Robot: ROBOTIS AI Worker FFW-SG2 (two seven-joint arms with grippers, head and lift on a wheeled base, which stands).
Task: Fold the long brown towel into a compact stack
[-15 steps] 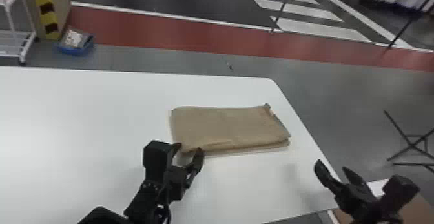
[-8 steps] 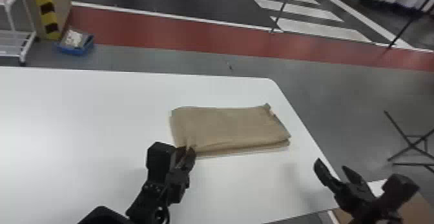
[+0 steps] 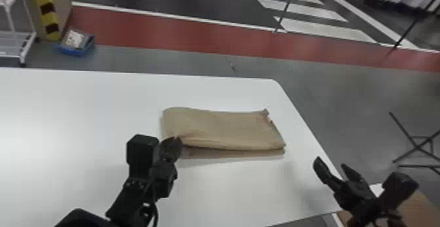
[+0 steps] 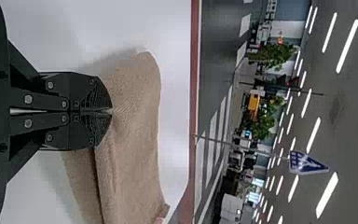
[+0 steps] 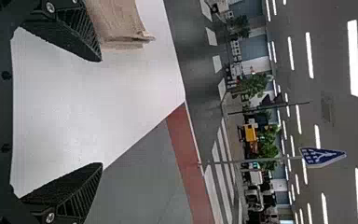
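- The smooth grey floor (image 3: 360,89), crossed by a flat red band (image 3: 170,30), spread behind and to the right; the surface hid the rest.
- The smooth white flat surface (image 3: 82,112) had a rounded far right corner; its left side ran out of the head view, and the right arm covered part of its near right edge.
- A white metal wire rack (image 3: 30,43) stood at the far left, cut off by the head view's edge.
- A brown, flat-looking piece (image 3: 422,206) at the near right was partly covered by the right arm; its material was hard to tell.
- The long brown woven towel (image 3: 222,128) lay folded on the surface, towards its right side, a lower layer showing along the near edge. How many layers lay inside could not be told. A pinkish patch at its right end was too small to make out.
- The black left gripper (image 3: 176,140) had its fingers (image 4: 95,95) clamped together on the towel's near edge by the left end; the pinched cloth between them was hidden.
- The black right gripper (image 3: 330,163) hung near the surface's right edge, well apart from the towel, its fingers (image 5: 77,35) spread with nothing between them.
- A blue, shallow tray (image 3: 73,50) on the floor held pale contents, too blurred to identify.
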